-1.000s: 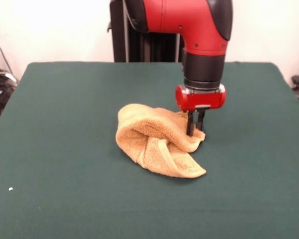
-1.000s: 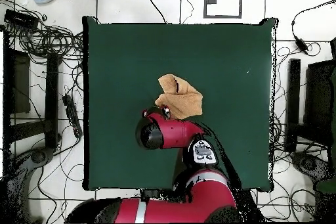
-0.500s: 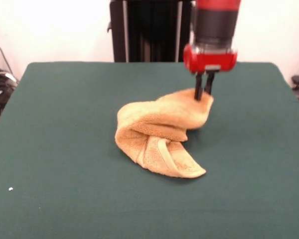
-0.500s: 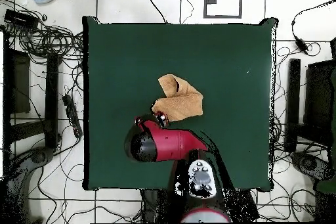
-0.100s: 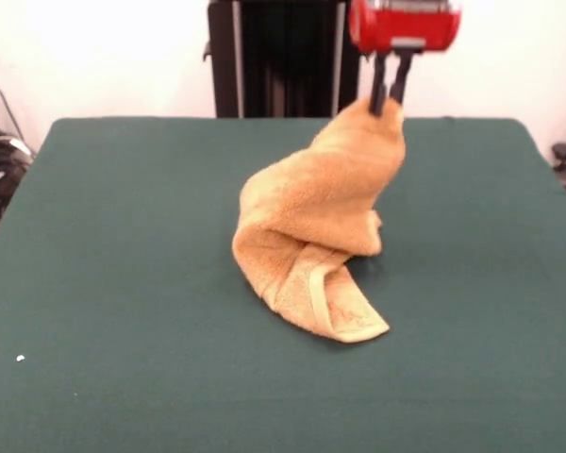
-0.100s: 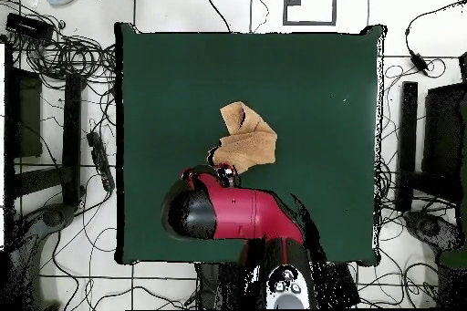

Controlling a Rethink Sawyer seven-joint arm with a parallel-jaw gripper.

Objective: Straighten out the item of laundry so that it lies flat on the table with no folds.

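Observation:
The orange-tan towel [image 5: 316, 231] hangs as a crumpled cone from one pinched corner, its lower part still resting on the green table [image 5: 123, 245]. A folded flap with a ribbed band lies toward the front at the towel's bottom. My gripper [image 5: 389, 102] is shut on the towel's top corner, high above the table's far middle. In the overhead view the towel [image 6: 248, 139] sits near the table's centre, and the gripper [image 6: 222, 172] meets its lower-left edge, partly hidden under the red arm.
The red and black arm [image 6: 233, 216] covers part of the table [image 6: 319, 79] near the robot's side. Cables and stands [image 6: 55, 98] lie on the floor around the table. A white speck [image 5: 20, 358] rests near the front left.
The gripper has risen steadily with the towel's corner, pulling the heap up from a low bundle into a tall hanging cone. The lower folded flap stayed on the table.

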